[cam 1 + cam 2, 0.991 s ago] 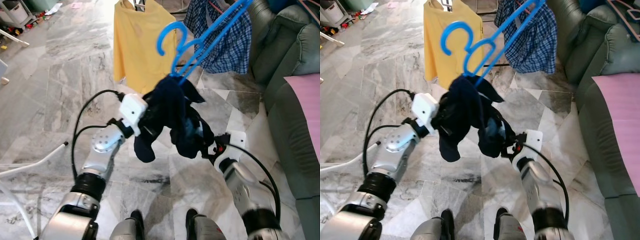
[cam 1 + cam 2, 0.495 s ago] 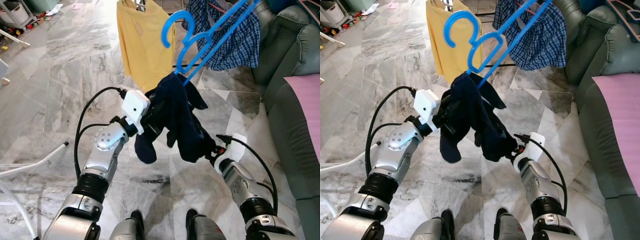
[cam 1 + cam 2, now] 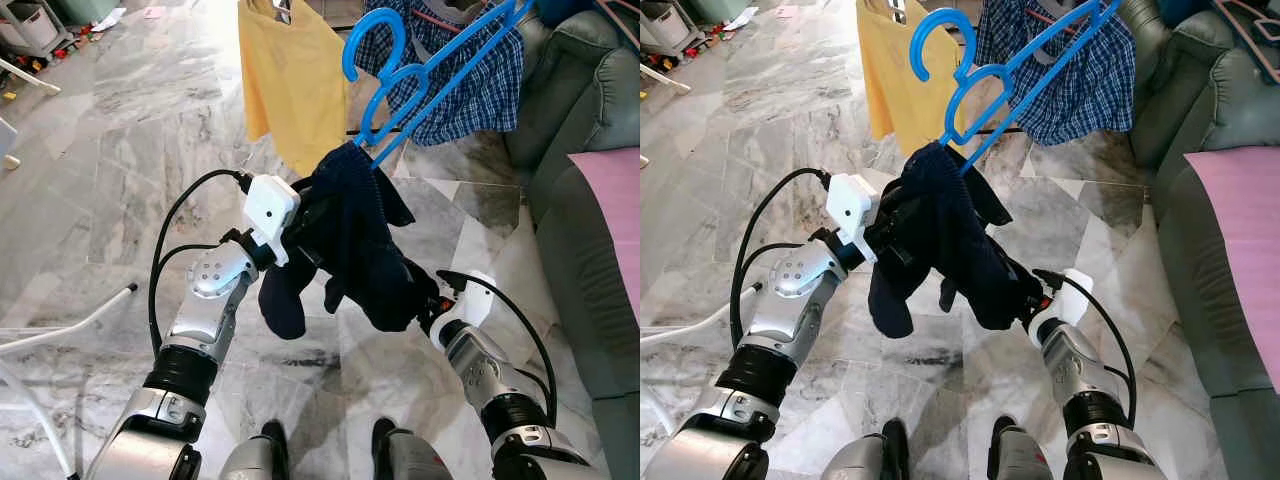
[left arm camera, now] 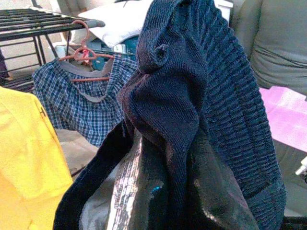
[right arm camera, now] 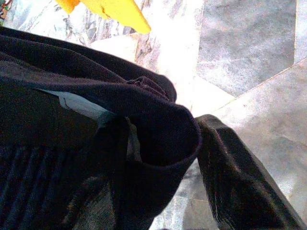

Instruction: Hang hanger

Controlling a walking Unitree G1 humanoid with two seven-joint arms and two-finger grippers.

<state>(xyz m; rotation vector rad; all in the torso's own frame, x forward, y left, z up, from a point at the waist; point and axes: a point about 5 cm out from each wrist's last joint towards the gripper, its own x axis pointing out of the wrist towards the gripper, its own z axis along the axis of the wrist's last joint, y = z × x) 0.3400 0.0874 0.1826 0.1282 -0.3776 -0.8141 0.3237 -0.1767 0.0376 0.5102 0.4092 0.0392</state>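
A blue plastic hanger (image 3: 923,35) is tilted up in front of me, its hook raised toward the hanging clothes. A navy ribbed garment (image 3: 350,230) is draped over its lower end and hangs in folds. My left gripper (image 3: 300,245) is buried in the garment's left side, and its fingers (image 4: 129,191) are shut on the cloth. My right gripper (image 3: 420,305) holds the garment's lower right part. One of its fingers (image 5: 240,187) presses against a fold of the cloth. The lower part of the hanger is hidden by the garment.
A yellow shirt (image 3: 290,80) and blue plaid shorts (image 3: 470,80) hang ahead on a dark drying rack (image 4: 43,21). A green sofa (image 3: 590,130) with a pink cushion (image 3: 610,200) stands to the right. A white frame leg (image 3: 60,330) lies at the left on the marble floor.
The hanger's hook has risen and moved right, closer to the plaid shorts. The right gripper has dropped lower, and the garment now hangs stretched between both grippers.
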